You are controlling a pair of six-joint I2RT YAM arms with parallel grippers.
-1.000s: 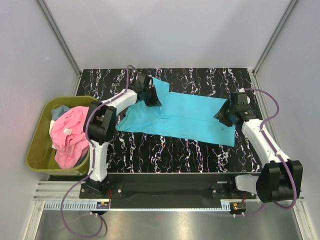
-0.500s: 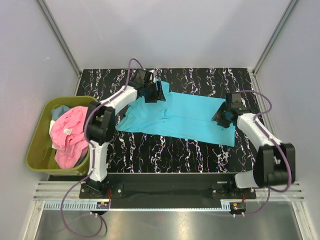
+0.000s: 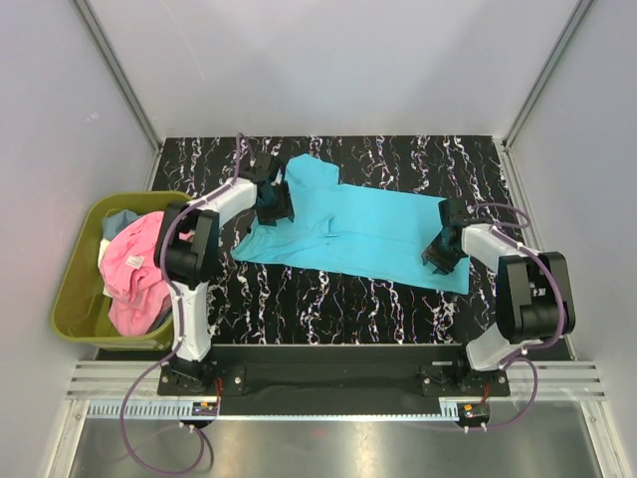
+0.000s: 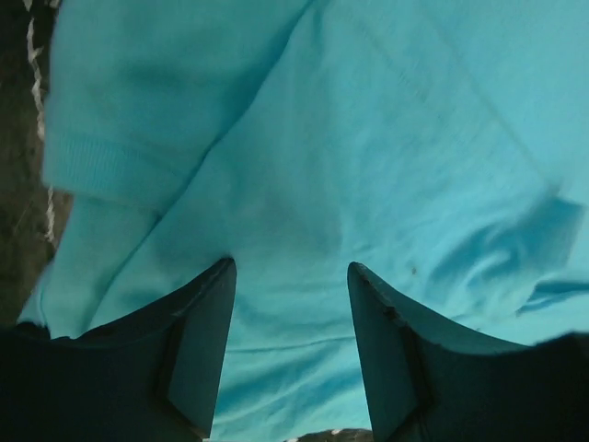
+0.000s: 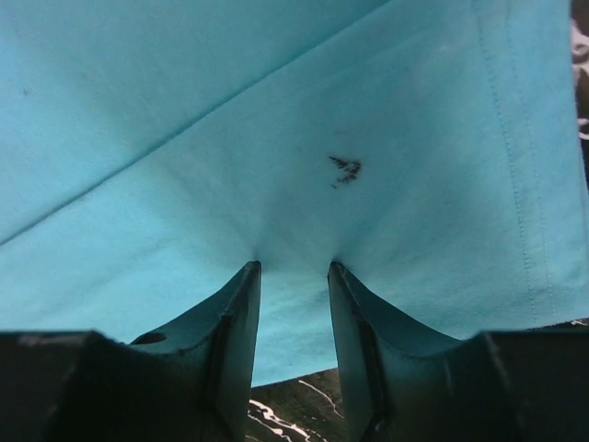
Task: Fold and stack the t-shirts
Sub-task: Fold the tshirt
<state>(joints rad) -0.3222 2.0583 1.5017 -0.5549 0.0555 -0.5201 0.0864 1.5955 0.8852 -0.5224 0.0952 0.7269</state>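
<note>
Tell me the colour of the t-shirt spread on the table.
The t-shirt is plain bright turquoise, best seen in the top view.

The left arm (image 3: 195, 317) and the right arm (image 3: 485, 242) are built alike: smooth white link shells joined by bulky black joint housings. A thin purple cable (image 3: 122, 418) runs in loose loops from behind each hand to the base. The left hand (image 4: 290, 267) ends in two dark, matte, wedge-shaped fingers (image 4: 198, 341) with flat inner faces. The right hand (image 5: 293, 269) has the same black fingers (image 5: 235, 331), tapering towards their tips.
</note>
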